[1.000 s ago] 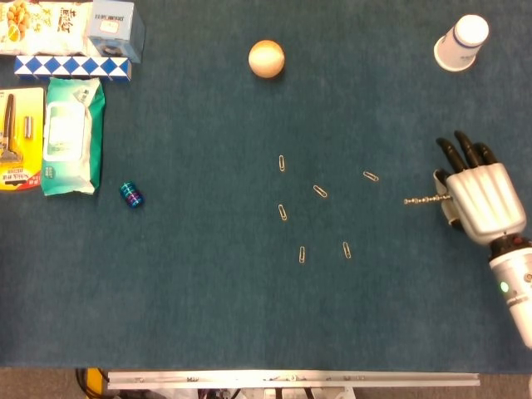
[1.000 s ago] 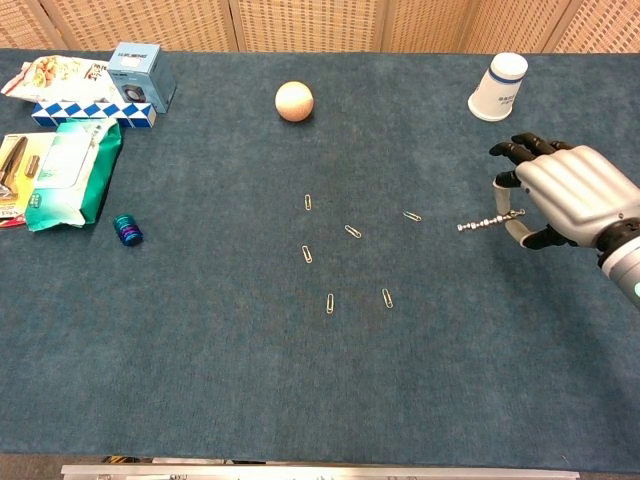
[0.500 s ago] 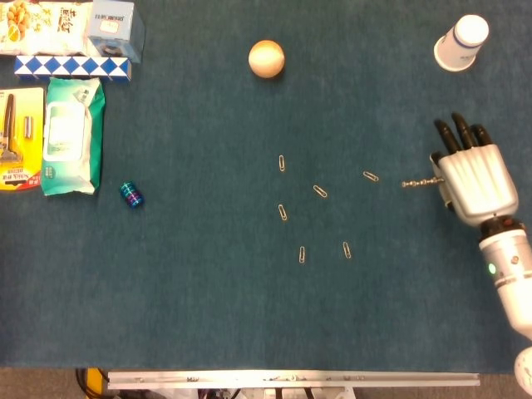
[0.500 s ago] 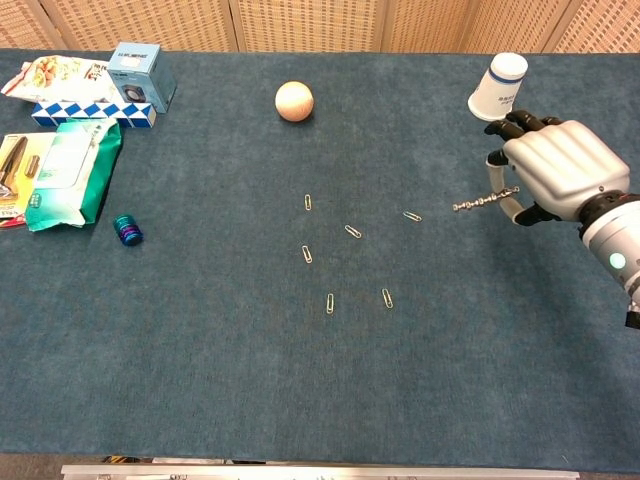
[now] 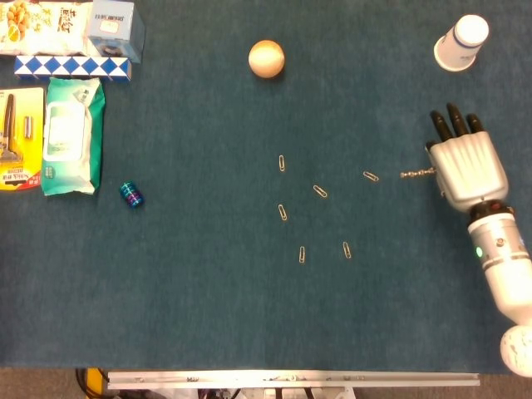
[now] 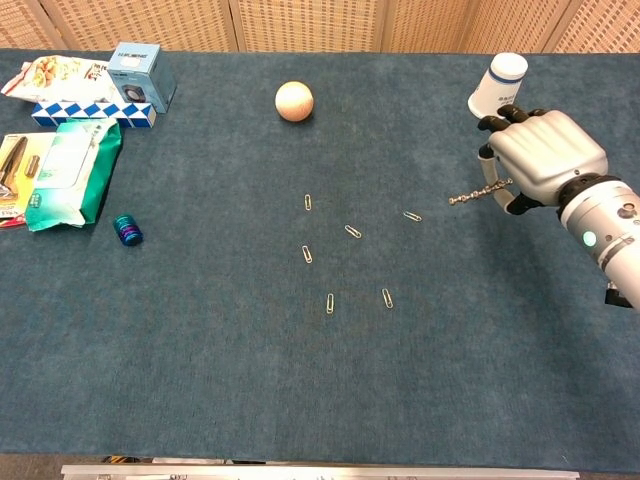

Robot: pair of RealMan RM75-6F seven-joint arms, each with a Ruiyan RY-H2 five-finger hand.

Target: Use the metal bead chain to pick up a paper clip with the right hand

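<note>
Carrying the metal bead chain pinched in its fingers, the right robot hand hovers, apparently above the table, right of the nearest paper clip; next, ease the chain's free tip left onto that clip

The counter is dark teal; the hand is pale silver-grey with black fingers; the bead chain and paper clips are silvery; the ball is pale orange; the cup is white; the long box bears blue-and-white triangles; the wipes pack is green and white; the small cylinder is blue-striped.
</note>
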